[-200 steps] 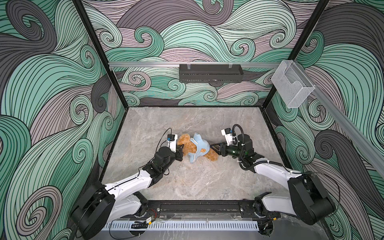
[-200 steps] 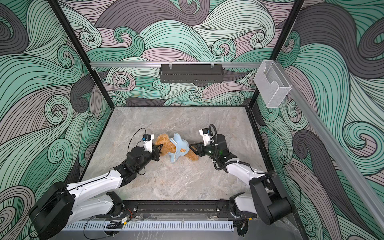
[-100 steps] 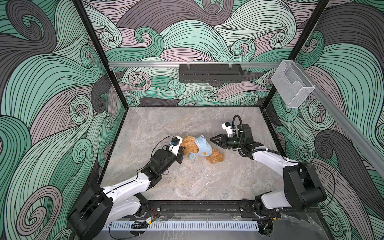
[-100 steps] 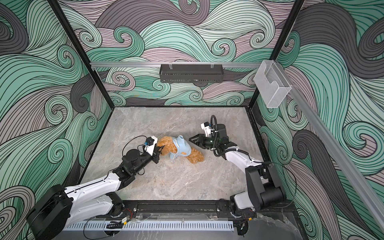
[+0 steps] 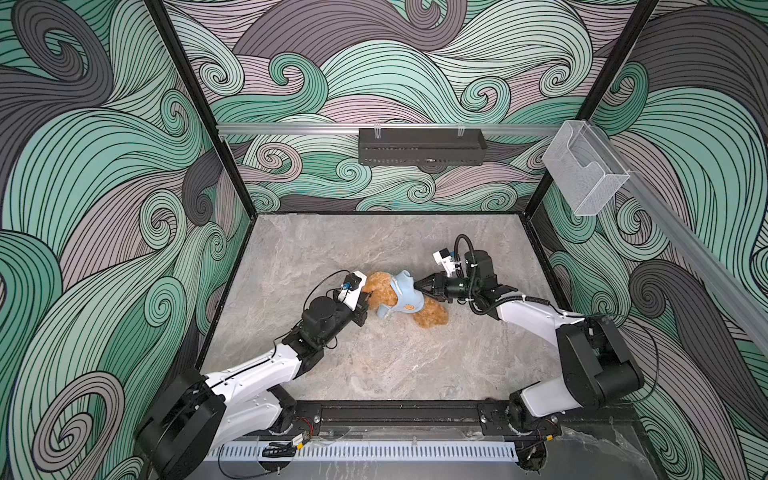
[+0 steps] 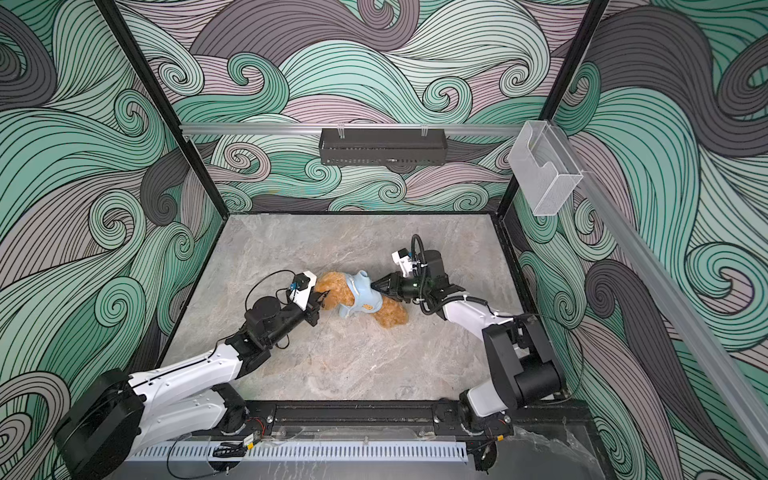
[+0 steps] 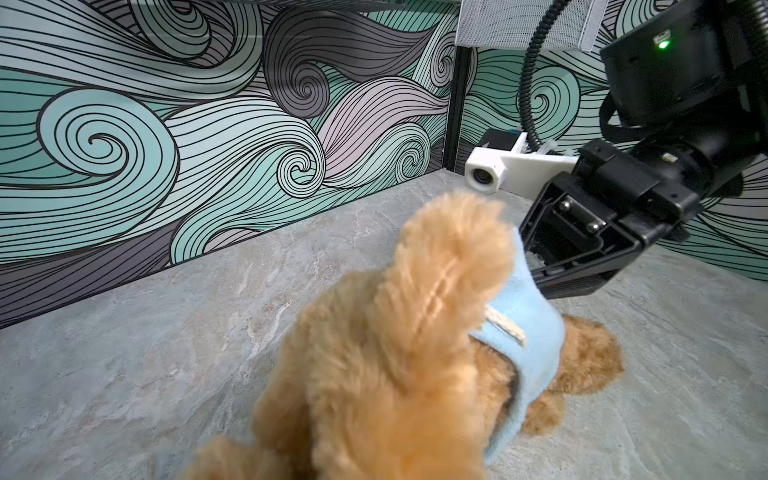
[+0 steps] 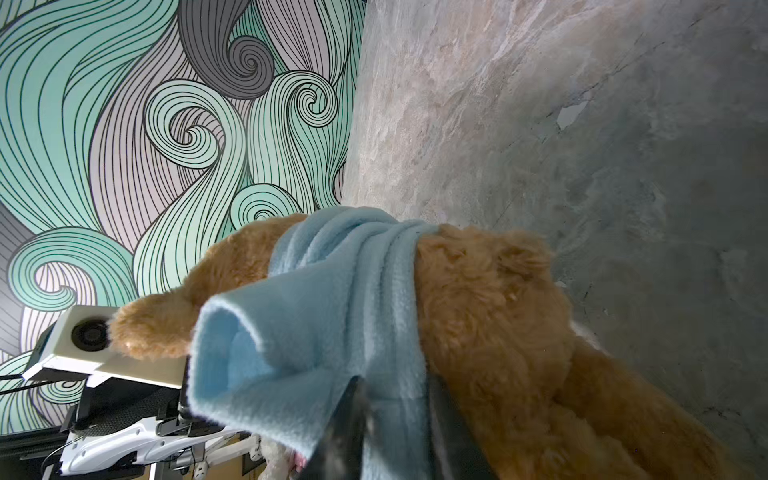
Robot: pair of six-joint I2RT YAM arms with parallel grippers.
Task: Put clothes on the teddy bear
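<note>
Item: teddy bear (image 5: 432, 316), lying mid-bench (image 5: 374, 365), well apart from the walls, with open room all round. Shirt (image 5: 405, 297) is on the body but bunched high, and one sleeve stands empty. I judge arm-threading and hem-pulling left to do. Left gripper (image 5: 365, 302): clenched at the head end. Right gripper (image 5: 419, 286): straddling shirt fabric; I cannot tell whether it is clamped.

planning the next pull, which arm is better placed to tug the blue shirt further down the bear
Right. The right end effector has shirt fabric between its fingers; the left end effector is shut at the bear's head end, anchoring it.
</note>
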